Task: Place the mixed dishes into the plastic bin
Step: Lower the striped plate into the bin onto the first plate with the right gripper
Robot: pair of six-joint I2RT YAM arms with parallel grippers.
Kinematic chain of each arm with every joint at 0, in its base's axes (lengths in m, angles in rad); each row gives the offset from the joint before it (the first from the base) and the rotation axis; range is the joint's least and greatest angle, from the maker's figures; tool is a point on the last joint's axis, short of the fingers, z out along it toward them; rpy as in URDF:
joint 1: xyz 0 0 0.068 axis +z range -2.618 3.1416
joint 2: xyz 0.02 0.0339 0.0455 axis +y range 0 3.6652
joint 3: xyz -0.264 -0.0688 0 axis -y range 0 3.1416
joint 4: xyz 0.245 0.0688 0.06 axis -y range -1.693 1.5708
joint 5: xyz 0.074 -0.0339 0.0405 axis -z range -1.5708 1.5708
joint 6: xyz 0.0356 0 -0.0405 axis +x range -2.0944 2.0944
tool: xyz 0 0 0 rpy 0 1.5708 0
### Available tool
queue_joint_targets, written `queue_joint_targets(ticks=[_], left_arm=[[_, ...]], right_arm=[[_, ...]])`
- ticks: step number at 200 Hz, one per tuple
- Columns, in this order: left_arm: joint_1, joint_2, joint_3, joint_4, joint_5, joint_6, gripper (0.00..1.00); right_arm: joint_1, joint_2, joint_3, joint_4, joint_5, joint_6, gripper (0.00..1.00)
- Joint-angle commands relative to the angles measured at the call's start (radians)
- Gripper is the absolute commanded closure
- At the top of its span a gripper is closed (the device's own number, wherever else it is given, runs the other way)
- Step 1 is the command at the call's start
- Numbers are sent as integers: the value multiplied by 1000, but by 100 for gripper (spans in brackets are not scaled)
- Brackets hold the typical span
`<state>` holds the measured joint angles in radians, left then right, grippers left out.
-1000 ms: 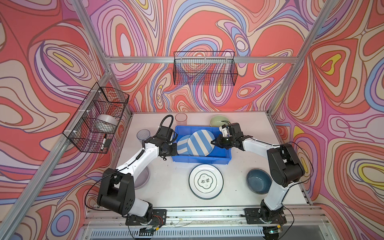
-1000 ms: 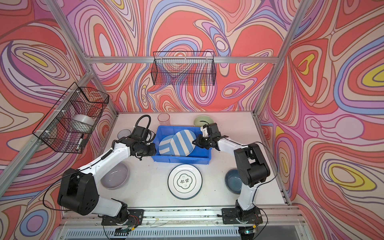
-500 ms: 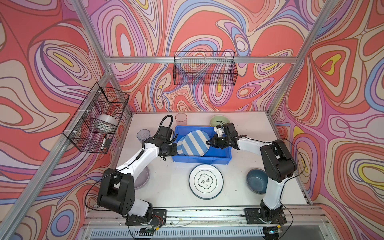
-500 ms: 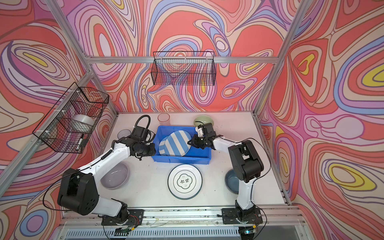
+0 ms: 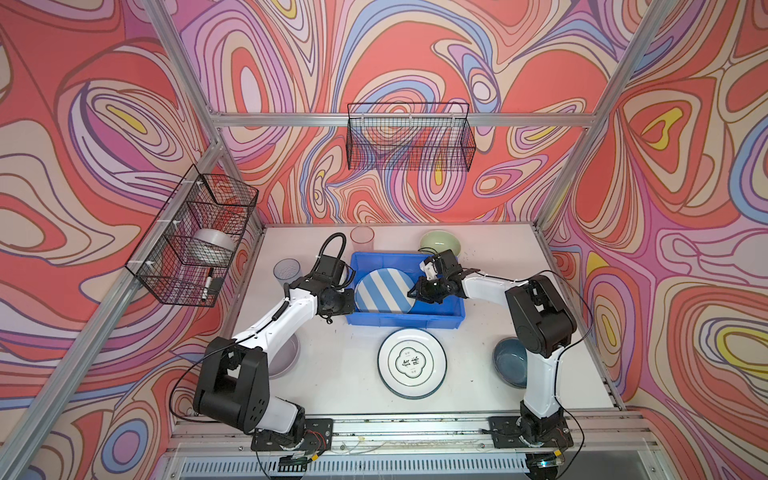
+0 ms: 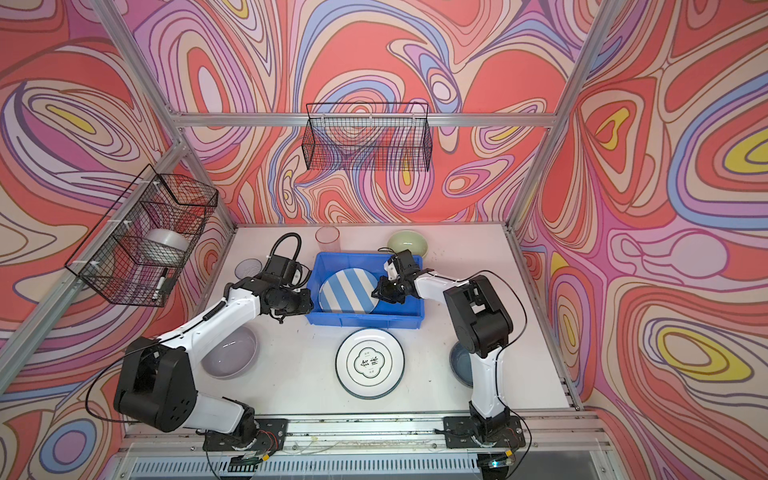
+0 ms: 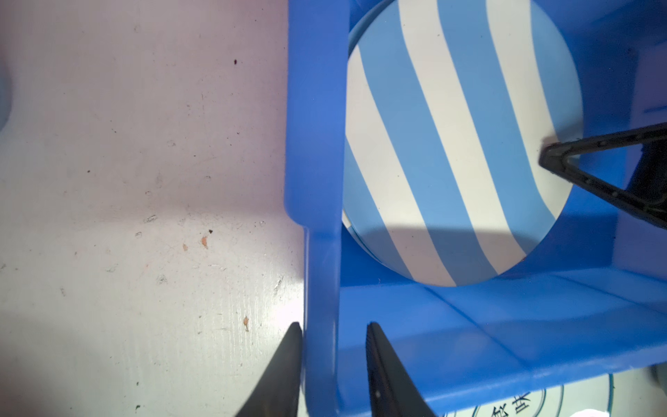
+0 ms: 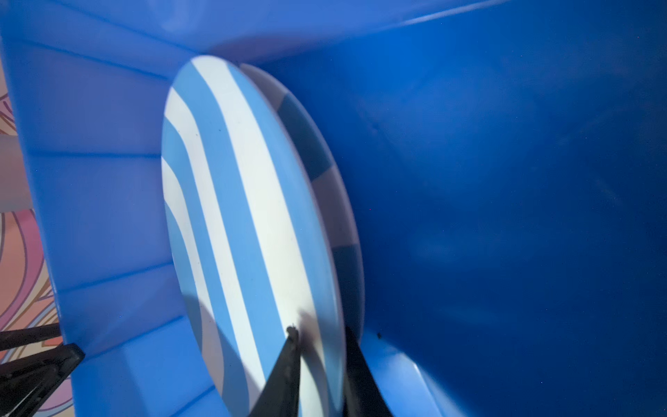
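The blue-and-white striped plate [image 5: 384, 291] [image 8: 245, 216] leans tilted inside the blue plastic bin [image 5: 405, 322] [image 6: 365, 320], its far edge against the bin's left wall. My right gripper [image 5: 413, 293] [image 8: 319, 330] is at the plate's right rim, jaws slightly parted with the rim between them. My left gripper [image 5: 351, 303] [image 7: 332, 325] is shut on the bin's left wall [image 7: 317, 144], one finger outside and one inside. On the table stand the lettered white plate [image 5: 412, 363], green bowl [image 5: 440, 243], dark blue bowl [image 5: 509, 361], grey bowl [image 5: 286, 357], blue tumbler [image 5: 286, 270] and pink tumbler [image 5: 362, 239].
A black wire basket [image 5: 409, 139] hangs on the back wall. Another wire basket [image 5: 195, 237] on the left wall holds a white bowl [image 5: 214, 245]. Aluminium frame posts border the table. The right arm's elbow partly covers the dark blue bowl.
The right gripper has carried the striped plate left and down into the bin, and its jaws have parted a little. The left arm has stayed at the bin's wall.
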<state>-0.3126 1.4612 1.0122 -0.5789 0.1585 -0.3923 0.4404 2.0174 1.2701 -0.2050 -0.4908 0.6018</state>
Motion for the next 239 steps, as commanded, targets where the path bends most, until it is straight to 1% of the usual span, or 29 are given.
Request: queue_joint_targets(ticks=[1,69,121,153,199,207,219,239], left_arm=[[-2,-27,-12,2,28,-6,67],[-1,-38,0,-9,34,-6,66],[-2,-49,14,-24,25,-8,64],[-1,-62,16,-28,19,-6,61],[-2,-75,16,-34,16,-2,60],[-1,-73,16,-33,17,0,60],[-1,-72,16,-33,19,1,60],[-2,-64,15,-29,19,3,60]], right_arm=[[8,23,26,-49,51,-26,74],[30,29,77,-129,132,-58,60],[29,-18,105,-208,216,-99,51],[29,-38,122,-245,236,-125,51],[29,-53,131,-264,233,-135,50],[29,-58,132,-266,237,-137,47],[29,-67,129,-268,255,-139,39],[29,-78,137,-297,325,-145,37]])
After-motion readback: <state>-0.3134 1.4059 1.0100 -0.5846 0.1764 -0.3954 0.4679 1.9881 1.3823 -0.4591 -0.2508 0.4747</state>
